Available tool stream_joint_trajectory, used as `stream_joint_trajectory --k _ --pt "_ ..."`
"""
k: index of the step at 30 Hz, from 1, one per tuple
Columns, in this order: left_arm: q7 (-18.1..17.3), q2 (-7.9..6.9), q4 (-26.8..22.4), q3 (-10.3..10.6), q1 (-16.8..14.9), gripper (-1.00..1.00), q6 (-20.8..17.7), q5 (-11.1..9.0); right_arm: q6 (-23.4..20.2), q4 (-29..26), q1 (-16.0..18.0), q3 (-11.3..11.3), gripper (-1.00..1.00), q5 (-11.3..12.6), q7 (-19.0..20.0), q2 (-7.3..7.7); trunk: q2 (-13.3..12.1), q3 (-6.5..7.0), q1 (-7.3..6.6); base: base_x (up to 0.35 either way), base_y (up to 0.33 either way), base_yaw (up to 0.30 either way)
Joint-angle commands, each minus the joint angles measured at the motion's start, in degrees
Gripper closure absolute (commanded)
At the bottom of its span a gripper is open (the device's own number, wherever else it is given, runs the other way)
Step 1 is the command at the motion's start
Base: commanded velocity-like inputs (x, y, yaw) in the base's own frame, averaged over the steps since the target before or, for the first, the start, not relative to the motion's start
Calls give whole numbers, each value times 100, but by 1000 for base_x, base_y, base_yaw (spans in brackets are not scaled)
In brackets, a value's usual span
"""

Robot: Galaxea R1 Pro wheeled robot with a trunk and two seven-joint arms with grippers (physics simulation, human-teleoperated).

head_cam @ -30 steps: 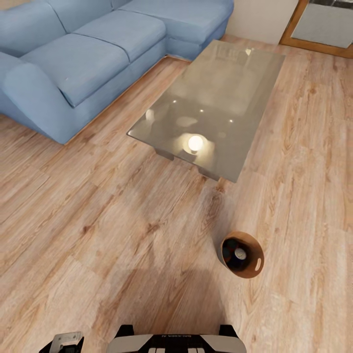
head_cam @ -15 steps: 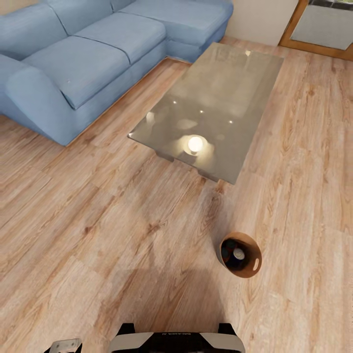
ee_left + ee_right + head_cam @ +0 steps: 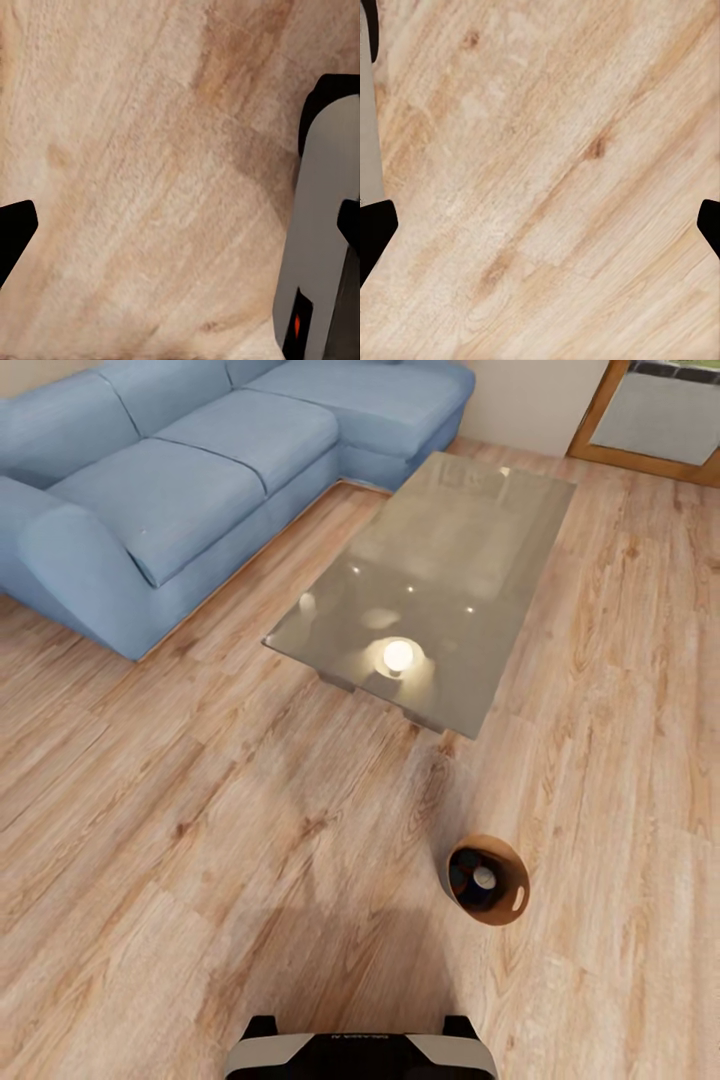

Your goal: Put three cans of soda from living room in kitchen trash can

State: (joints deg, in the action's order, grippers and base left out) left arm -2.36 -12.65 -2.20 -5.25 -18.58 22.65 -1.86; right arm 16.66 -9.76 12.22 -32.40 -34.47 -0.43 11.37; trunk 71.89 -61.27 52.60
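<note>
The tash can [image 3: 487, 880] sits on the wood plank floor [image 3: 200, 840] of the living room, ahead and to the right of the robot's base [image 3: 360, 1050], a little short of the near corner of the coffee table [image 3: 440, 580]. Looking into its open mouth, a dark blue can of soda [image 3: 478, 881] stands inside with its silver top up; whether the other two cans are in there too is hidden by the bucket's wall. Over the last second the whole picture has slid: the bucket and table sit slightly differently in frame, and the left arm's tip that showed at the lower left edge has dropped out, so the camera and base appear to be moving rather than the things themselves. That suggests the robot is repositioning around the bucket, which is not in the kitchen yet. The glass tabletop holds only reflections, no cans, beside the light-blue sofa [image 3: 170, 480]. Both wrist views look down on bare planks with dark fingertips at opposite edges, so both grippers stand wide apart and hold nothing.
</note>
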Motion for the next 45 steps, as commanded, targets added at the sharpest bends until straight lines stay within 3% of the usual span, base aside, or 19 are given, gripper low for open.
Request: stream_joint_trajectory --k 1,14,19,28,45 --pt "2 2 11 1 4 -100 -1 0 1 0 0 -1 -100 0 0 -1 -42 19 -23 0 0 0" --pt "8 44 120 7 84 -100 -6 10 7 17 0 -31 -100 2 2 -17 -563 252 -308 0 0 0" --pt "8 172 123 7 90 -100 -6 17 12 19 0 -35 -100 2 4 -47 -763 342 -418 0 0 0" --pt "9 243 124 10 96 -100 1 36 26 75 0 -17 -100 -1 5 -69 -1124 503 -616 0 0 0" --pt "8 308 124 23 142 -100 4 54 48 88 0 12 -100 -34 4 -459 -1806 809 -989 0 0 0"
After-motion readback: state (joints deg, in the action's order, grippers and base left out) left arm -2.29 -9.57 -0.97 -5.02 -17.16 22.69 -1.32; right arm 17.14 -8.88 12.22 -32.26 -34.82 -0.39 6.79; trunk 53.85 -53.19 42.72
